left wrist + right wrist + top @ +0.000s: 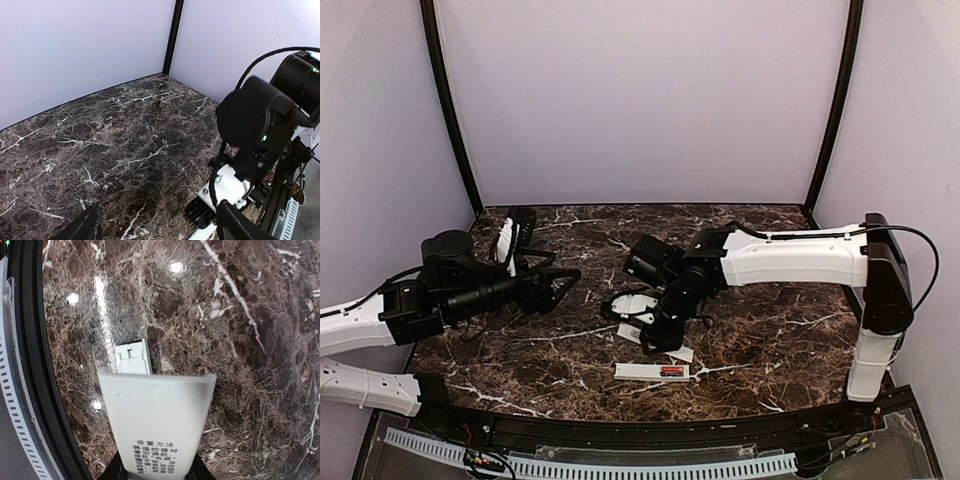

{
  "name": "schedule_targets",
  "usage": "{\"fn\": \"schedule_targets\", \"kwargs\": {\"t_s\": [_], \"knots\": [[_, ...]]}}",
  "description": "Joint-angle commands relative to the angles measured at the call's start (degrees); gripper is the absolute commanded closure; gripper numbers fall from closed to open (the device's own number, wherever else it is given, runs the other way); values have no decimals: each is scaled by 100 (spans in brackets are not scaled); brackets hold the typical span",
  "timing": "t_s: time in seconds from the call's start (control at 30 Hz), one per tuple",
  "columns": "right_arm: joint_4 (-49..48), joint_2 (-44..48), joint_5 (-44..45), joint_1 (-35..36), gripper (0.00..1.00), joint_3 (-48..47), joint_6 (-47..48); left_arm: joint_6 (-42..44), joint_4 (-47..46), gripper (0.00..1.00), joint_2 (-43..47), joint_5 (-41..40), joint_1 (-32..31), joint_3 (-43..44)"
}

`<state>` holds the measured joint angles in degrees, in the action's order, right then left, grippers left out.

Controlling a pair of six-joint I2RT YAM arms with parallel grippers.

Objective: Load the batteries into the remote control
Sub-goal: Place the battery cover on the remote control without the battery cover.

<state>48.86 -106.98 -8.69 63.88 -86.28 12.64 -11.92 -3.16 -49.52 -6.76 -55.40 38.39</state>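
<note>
Clamping cover plate (157, 415): right hand (655, 337) | remote control (655, 371) just beside | left hand (563, 285) spread wide, empty

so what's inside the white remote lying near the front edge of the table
A red battery sits in the remote. The view is too small to show a second one beside it.

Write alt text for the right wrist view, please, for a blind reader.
A flat white plastic piece printed with Chinese text fills the lower centre, pinched in the right gripper over a brown marble table. A smaller white part lies just beyond it.
</note>
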Motion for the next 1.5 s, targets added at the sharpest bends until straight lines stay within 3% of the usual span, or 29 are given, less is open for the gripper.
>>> {"fn": "schedule_targets", "kwargs": {"t_s": [0.0, 0.6, 1.47], "knots": [[750, -269, 307, 189, 89, -343, 76, 132, 241, 23, 66, -258, 33, -114], [1298, -1306, 1012, 559, 83, -1233, 437, 465, 164, 22, 25, -136, 155, -111], [1333, -1589, 444, 583, 72, -1226, 583, 597, 155, 21, 323, -217, 220, -158]]}}
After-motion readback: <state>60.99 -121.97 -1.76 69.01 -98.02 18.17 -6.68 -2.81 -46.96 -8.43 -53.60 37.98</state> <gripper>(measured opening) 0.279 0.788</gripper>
